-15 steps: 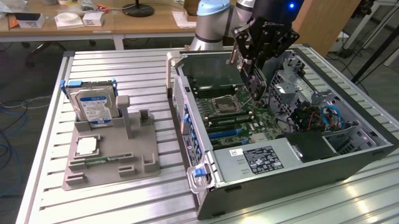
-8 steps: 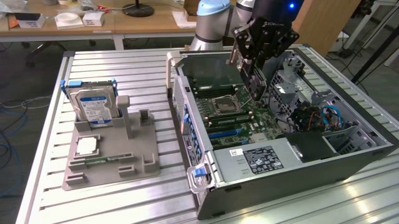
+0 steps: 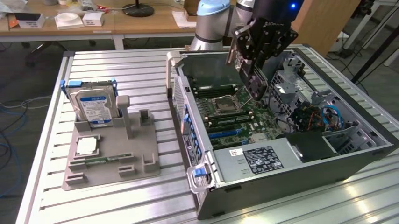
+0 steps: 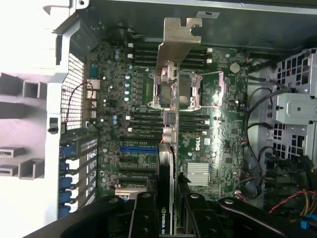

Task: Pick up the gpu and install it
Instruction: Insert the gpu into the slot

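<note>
hand (image 3: 248, 65) (image 4: 166, 210): clenched on the thin dark green-black gpu card with silver bracket (image 3: 257, 88) (image 4: 172, 124) | card: hangs edge-down from the hand, not seated yet | straight below: green motherboard (image 3: 243, 119) (image 4: 223, 134) inside the open grey tower case (image 3: 281, 186) | well off to the side: silver hard drive with blue-white label (image 3: 93, 105) upright in a grey holder (image 3: 112, 161) on the slatted metal surface (image 3: 324, 205)

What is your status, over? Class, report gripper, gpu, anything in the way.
Gripper shut on gpu. Held over motherboard in open case, not seated. Nothing seen between them.
</note>
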Available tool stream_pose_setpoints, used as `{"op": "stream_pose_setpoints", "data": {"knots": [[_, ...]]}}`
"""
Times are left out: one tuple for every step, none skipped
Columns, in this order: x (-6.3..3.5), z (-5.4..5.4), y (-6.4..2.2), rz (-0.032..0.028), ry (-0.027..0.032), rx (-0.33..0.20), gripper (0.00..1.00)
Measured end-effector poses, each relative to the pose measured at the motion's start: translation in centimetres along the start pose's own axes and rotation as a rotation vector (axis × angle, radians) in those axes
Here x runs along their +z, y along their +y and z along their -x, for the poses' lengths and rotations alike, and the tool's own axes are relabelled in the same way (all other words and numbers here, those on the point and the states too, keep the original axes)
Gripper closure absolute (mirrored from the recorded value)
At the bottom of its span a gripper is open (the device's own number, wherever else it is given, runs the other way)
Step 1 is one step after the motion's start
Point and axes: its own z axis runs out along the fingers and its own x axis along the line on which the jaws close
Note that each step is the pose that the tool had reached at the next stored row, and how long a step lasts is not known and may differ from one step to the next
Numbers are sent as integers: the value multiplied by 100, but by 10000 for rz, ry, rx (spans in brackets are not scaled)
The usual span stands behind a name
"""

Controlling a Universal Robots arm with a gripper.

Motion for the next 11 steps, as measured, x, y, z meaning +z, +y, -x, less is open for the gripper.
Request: {"op": "stream_pose_setpoints", "data": {"knots": [[0, 0, 0, 1, 5, -97, 74], [0, 0, 0, 2, 10, -195, 74], [0, 0, 0, 4, 15, -291, 74], [0, 0, 0, 6, 20, -389, 74], [0, 0, 0, 7, 25, -489, 74], [0, 0, 0, 9, 30, -593, 74], [0, 0, 0, 10, 35, -693, 74], [0, 0, 0, 12, 39, -794, 74], [1, 0, 0, 14, 45, -895, 74], [0, 0, 0, 15, 50, -996, 74], [1, 0, 0, 18, 55, -1096, 74]]}}
